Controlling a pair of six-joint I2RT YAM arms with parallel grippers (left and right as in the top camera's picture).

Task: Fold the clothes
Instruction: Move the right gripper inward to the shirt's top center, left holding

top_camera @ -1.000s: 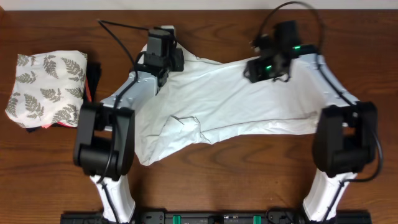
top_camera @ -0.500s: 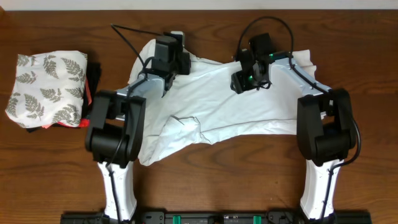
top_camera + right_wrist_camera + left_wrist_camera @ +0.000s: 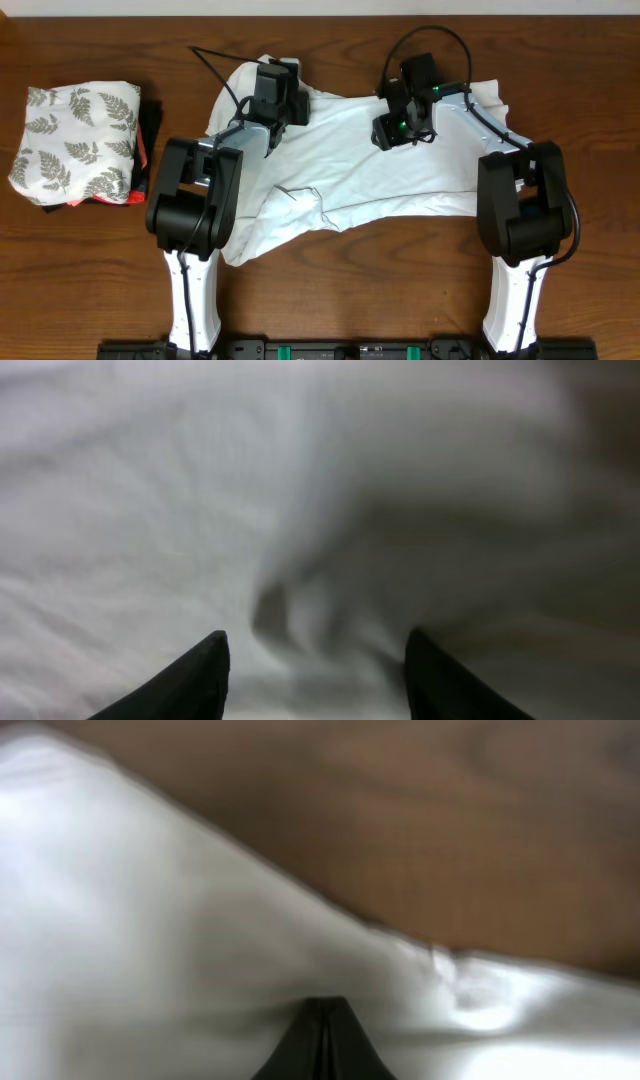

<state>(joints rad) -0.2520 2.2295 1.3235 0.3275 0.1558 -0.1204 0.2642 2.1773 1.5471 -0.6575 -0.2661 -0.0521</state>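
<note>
The white T-shirt (image 3: 380, 175) lies spread and wrinkled across the middle of the wooden table; its print does not show. My left gripper (image 3: 280, 75) is at the shirt's far left edge. In the left wrist view its fingers (image 3: 322, 1010) are pressed together on a pucker of the white cloth (image 3: 150, 920), with bare wood beyond. My right gripper (image 3: 392, 125) is over the shirt's upper middle. In the right wrist view its fingers (image 3: 315, 650) are apart, with a raised fold of the cloth (image 3: 150, 490) between them.
A folded white cloth with grey fern leaves (image 3: 75, 140) lies at the far left on black and red garments (image 3: 147, 135). A black cable (image 3: 215, 58) loops off the left arm. Bare table (image 3: 350, 290) lies in front of the shirt.
The left gripper has moved slightly to the right, and the shirt's corner now reaches further up and left. The right gripper moved left over the shirt, then held still.
</note>
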